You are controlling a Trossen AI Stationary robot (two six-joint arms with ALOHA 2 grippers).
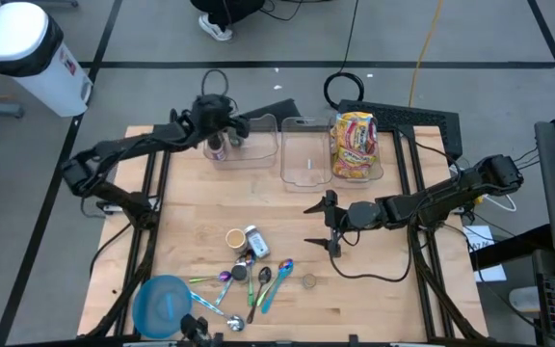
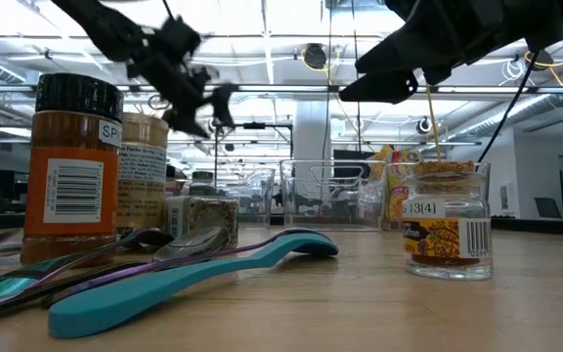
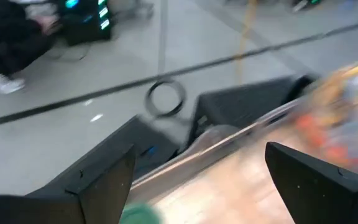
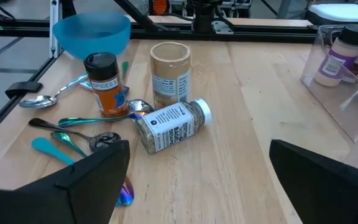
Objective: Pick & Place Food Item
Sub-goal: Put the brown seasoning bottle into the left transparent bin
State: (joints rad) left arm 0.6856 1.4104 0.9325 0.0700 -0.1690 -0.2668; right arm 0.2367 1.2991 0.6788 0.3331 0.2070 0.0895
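A white bottle with a purple label [image 1: 218,145] [image 4: 337,56] stands upright on its base in the left clear bin [image 1: 258,145] at the table's far side. My left gripper [image 1: 239,125] [image 3: 197,180] hangs open just above it with nothing between its fingers. A yellow-and-red snack bag [image 1: 353,145] stands in the right clear bin [image 1: 306,159]. My right gripper [image 1: 321,224] [image 4: 197,180] waits open over the middle of the table, pointing toward the table's left edge. In front of it are an orange spice jar [image 4: 102,84], a tan jar [image 4: 169,74] and a jar lying on its side [image 4: 173,124].
Several spoons [image 1: 258,284] and a blue spatula [image 2: 194,274] lie near the front edge. A blue bowl [image 1: 162,304] sits at the front left. A small glass jar [image 1: 309,280] [image 2: 445,220] stands alone at the front. Bare wood lies at the table's left and right.
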